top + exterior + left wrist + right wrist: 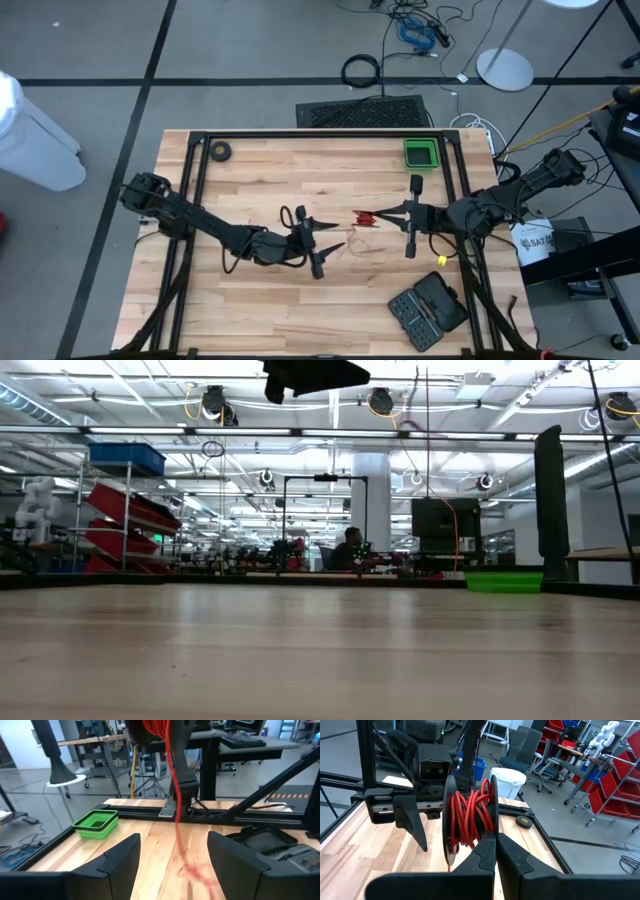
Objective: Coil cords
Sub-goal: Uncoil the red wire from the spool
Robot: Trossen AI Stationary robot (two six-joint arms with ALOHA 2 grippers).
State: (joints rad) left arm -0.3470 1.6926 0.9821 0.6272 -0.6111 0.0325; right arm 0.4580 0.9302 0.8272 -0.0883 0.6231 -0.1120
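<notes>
My right gripper (383, 214) reaches in from the table's right and is shut on a black reel (470, 820) wound with the red cord (467, 817), held above mid-table. One strand of the cord (175, 805) hangs from the reel. Its loose end (200, 872) dangles in slack loops above the wood. My left gripper (340, 236) faces the reel from the table's left, level and open. Its fingers (125, 862) stand on either side of the hanging strand without touching it. My right gripper pinches the rim of one of the reel's flanges (492, 827) between its two fingers, coming in level from the table's right. The reel is lifted clear of the table and stands on edge, with the cord hanging below it.
A green bin (422, 153) sits at the far right corner of the table, and a small black roll (220, 151) at the far left. An open black tool case (428, 310) lies near the front right. A black frame rail (210, 812) runs along the table's edge.
</notes>
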